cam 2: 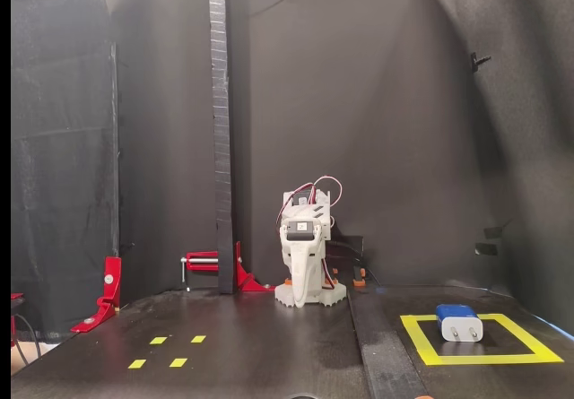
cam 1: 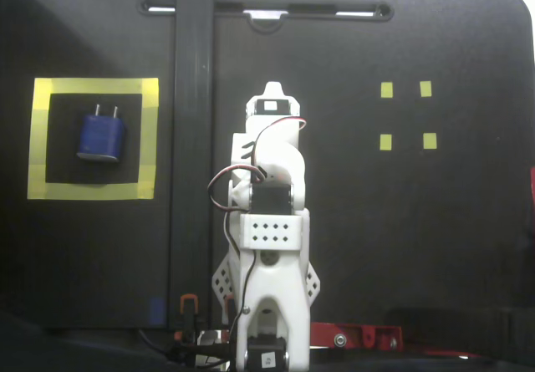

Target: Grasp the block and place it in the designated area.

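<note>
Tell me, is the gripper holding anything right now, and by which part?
Nothing is held. The block lies free inside the designated area, far from the folded arm; whether the gripper is open or shut cannot be told.

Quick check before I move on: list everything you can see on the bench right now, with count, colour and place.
block: 1, dark blue with two silvery prongs, inside the yellow frame, left in the top-down fixed view.
designated area: 1, yellow tape square frame with black interior, left side of the mat.
small tape squares: 4, yellow, grouped on the right of the mat.
upright post: 1, black, standing behind the mat.
clamps: red, one at the post's foot and one at the far left in the front fixed view.
arm: 1, white, folded at mat centre; gripper state cannot be told.
</note>
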